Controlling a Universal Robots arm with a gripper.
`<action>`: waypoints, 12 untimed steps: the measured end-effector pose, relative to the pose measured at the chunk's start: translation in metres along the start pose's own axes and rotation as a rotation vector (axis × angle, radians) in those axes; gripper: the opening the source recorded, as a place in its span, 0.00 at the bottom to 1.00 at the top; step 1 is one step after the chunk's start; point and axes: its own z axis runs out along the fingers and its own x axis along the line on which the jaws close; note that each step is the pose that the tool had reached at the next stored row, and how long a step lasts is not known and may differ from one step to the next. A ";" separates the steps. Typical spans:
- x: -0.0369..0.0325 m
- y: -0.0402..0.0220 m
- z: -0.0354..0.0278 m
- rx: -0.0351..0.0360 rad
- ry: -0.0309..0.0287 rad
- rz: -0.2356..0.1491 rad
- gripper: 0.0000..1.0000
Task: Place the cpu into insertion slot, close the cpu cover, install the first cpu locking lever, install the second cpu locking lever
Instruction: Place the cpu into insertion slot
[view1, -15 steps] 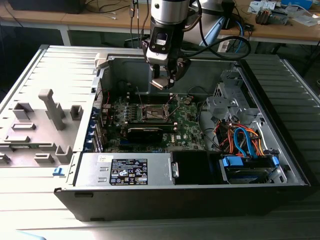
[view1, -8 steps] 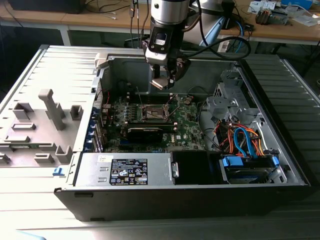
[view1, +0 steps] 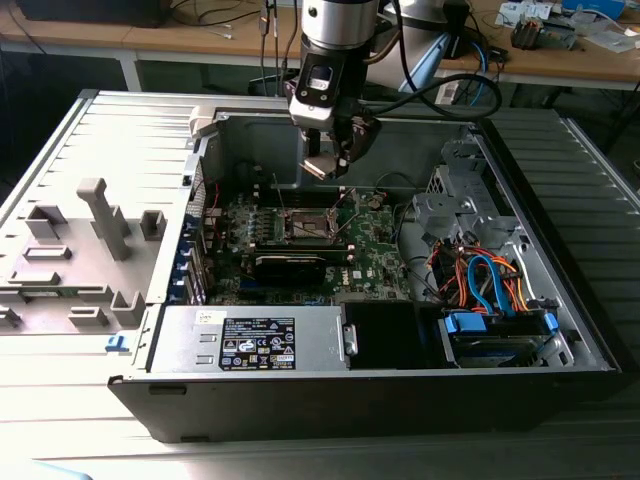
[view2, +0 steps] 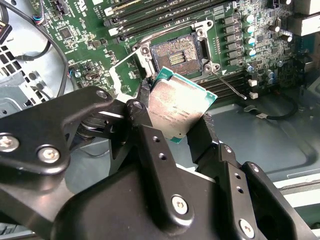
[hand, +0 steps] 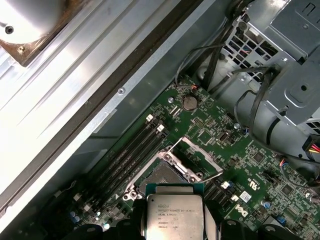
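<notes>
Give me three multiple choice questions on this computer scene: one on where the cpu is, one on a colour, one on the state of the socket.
1. Where is the cpu?
A) clamped in the gripper above the motherboard
B) seated flat on the motherboard
C) dropped beside the gripper

2. What colour is the motherboard?
A) blue
B) green
C) red

3. How do the insertion slot and cpu cover stand?
A) slot filled, cover shut
B) slot filled, cover raised
C) slot empty, cover raised

Answers: 1 A, the gripper holds the chip by its edges; 2 B, green surrounds the slot; 3 C, bare contacts show.
</notes>
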 end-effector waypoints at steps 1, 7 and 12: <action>0.0000 0.0000 0.0000 -0.0001 -0.0001 0.002 0.55; 0.0000 0.0000 0.0003 -0.0007 -0.0013 0.030 0.55; 0.0000 0.0000 0.0004 -0.0009 -0.0017 0.040 0.55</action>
